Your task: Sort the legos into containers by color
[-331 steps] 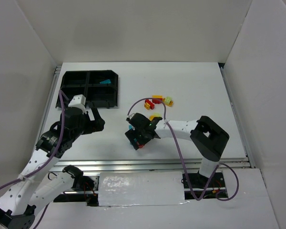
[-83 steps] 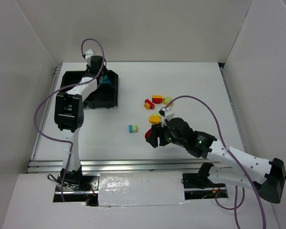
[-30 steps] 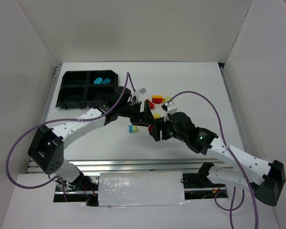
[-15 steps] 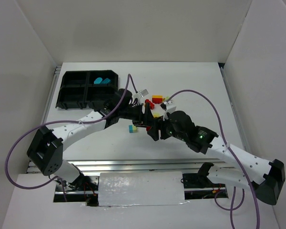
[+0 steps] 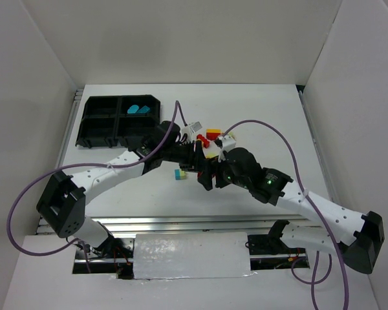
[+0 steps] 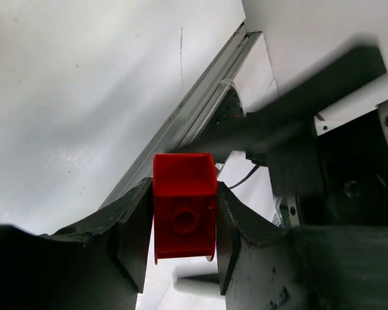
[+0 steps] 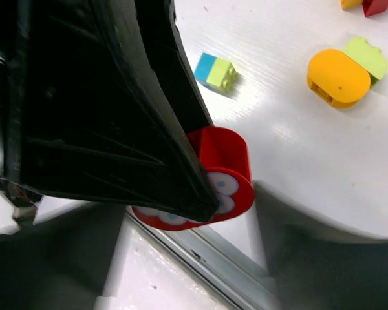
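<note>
A red rounded lego [image 6: 184, 216] sits squarely between the left gripper's [image 6: 183, 226] two dark fingers, which press on both its sides. In the right wrist view the same red lego [image 7: 229, 161] shows, partly behind the left gripper's black finger. My right gripper [image 7: 181, 216] straddles it with a gap at each side, so it is open. Seen from above, the left gripper [image 5: 199, 160] and right gripper [image 5: 205, 173] meet above mid-table. The black tray of containers [image 5: 119, 123] lies at the far left, with teal legos [image 5: 139, 109] in its back right compartment.
A blue-and-green lego [image 5: 180, 174] lies just left of the two grippers. Beyond them sit a red-and-yellow cluster [image 5: 213, 134] and a lime piece [image 5: 227, 137]. A yellow rounded lego [image 7: 339, 77] lies beside a lime one [image 7: 365, 57]. White walls enclose the table.
The left gripper's fingers have closed onto the red lego while the right gripper's jaws have spread off it. Both arms have shifted a good way.
</note>
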Robot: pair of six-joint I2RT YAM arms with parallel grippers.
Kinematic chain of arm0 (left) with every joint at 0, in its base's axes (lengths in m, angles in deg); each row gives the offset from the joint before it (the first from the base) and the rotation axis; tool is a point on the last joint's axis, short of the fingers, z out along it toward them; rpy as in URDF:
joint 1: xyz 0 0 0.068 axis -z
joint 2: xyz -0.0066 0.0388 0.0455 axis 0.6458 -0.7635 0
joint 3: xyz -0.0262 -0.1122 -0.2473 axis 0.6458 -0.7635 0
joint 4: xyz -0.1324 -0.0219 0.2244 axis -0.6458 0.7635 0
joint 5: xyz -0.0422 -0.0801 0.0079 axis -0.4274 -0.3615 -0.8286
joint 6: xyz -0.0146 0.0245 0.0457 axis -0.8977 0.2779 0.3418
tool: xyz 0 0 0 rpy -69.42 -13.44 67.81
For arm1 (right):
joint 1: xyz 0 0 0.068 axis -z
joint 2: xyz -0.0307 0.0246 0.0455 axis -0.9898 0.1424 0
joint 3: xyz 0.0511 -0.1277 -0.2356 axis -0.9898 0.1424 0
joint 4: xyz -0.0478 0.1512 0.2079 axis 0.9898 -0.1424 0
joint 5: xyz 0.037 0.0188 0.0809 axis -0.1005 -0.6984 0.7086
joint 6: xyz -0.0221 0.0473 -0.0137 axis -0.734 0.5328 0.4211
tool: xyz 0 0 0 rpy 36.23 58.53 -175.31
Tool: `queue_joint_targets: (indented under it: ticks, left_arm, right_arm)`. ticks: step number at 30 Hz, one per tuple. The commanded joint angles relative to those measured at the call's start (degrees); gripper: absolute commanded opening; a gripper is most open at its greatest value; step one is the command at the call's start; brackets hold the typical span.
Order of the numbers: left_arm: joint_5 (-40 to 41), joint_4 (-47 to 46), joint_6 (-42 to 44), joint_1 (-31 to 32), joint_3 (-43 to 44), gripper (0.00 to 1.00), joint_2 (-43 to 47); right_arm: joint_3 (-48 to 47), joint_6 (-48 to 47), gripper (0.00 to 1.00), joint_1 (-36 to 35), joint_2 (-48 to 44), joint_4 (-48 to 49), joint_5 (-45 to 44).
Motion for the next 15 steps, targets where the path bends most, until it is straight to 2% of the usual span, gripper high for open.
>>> queue_joint_targets:
  ticks: [1, 2, 6, 13, 15]
  left_arm:
    - [1.75, -0.35, 1.23, 1.32, 0.91, 0.0, 2.54]
    - [3.96, 0.79, 1.32, 1.24, 1.26, 0.0, 2.98]
    - [15.39, 7.82, 1.59, -1.04, 2.93, 0.0, 5.0]
    - [23.39, 13.01, 2.72, -12.89, 3.9, 0.0, 8.6]
    - [28.73, 16.25, 4.39, -14.93, 4.51, 0.0, 10.18]
  right_arm:
    - [-1.11, 0.6, 0.94, -0.17, -1.39, 5.65, -0.27]
    - [-0.57, 1.47, 1.0, 0.01, -2.01, 6.0, -0.88]
    - [2.06, 3.59, 1.0, 0.36, -5.52, 6.0, -2.91]
    - [5.32, 5.87, 1.0, 0.36, -10.27, 3.98, -0.98]
    - [6.02, 6.31, 1.0, 0.36, -12.11, 3.11, -1.24]
